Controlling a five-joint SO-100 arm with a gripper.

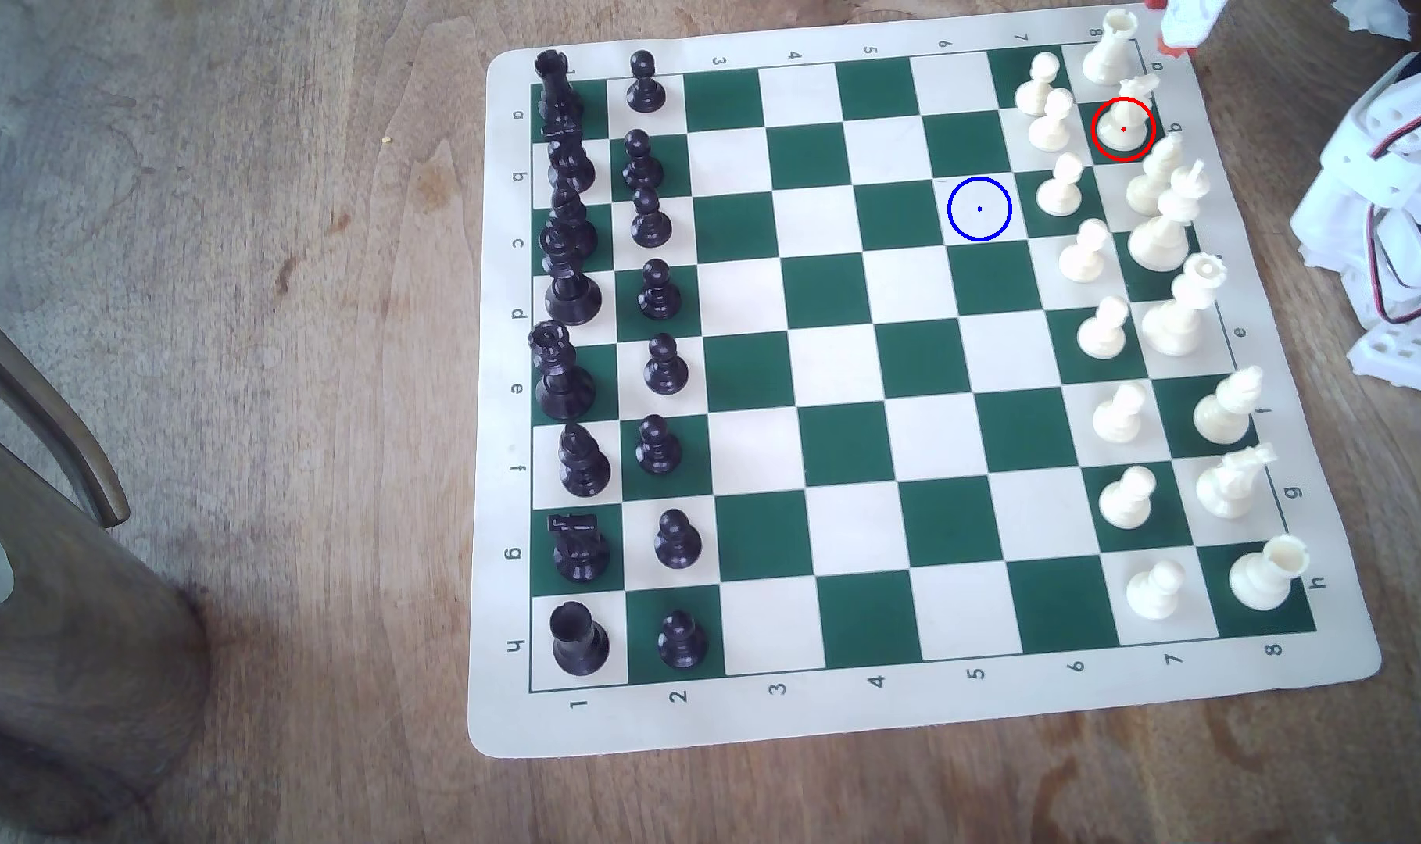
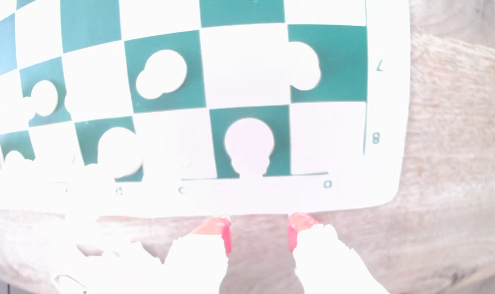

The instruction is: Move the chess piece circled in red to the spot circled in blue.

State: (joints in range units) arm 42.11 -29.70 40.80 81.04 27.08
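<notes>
**Q:** Cream-white knight point(image 1: 1123, 122) — where is it?

**A:** On a green square inside the red ring, in the back row of cream pieces, near the chess mat's point(image 1: 853, 730) far corner on the exterior view's right. It stands upright on its round base. A cream rook point(image 1: 1112, 47) occupies the corner square just beyond it, and a cream bishop point(image 1: 1154, 178) stands on the next square toward the near edge. Eight cream pawns point(image 1: 1044, 101) are in the adjacent row.

**Q:** And the spot?

**A:** The blue ring with its centre dot point(image 1: 979, 208) marks a bare cream square two rows in from the knight's row, toward the middle of the mat, one file nearer the near edge.

**Q:** State of my gripper?

**A:** My gripper point(image 2: 257, 231) is off the mat, over bare wooden tabletop point(image 1: 285, 325) just outside the mat's edge by the letters. In the wrist view my two red-tipped fingers point(image 2: 225, 231) stand parted with a clear gap and nothing between them. The knight point(image 2: 249, 144) sits ahead of that gap; the picture is overexposed, so its outline is washed out. In the exterior view my red tips point(image 1: 1170, 45) show beyond the far corner, just beside the rook.

**Q:** Other items?

**A:** Black pieces point(image 1: 602, 349) line the opposite two rows. A metal cylinder point(image 1: 49, 584) stands on the tabletop at the exterior view's left.
</notes>
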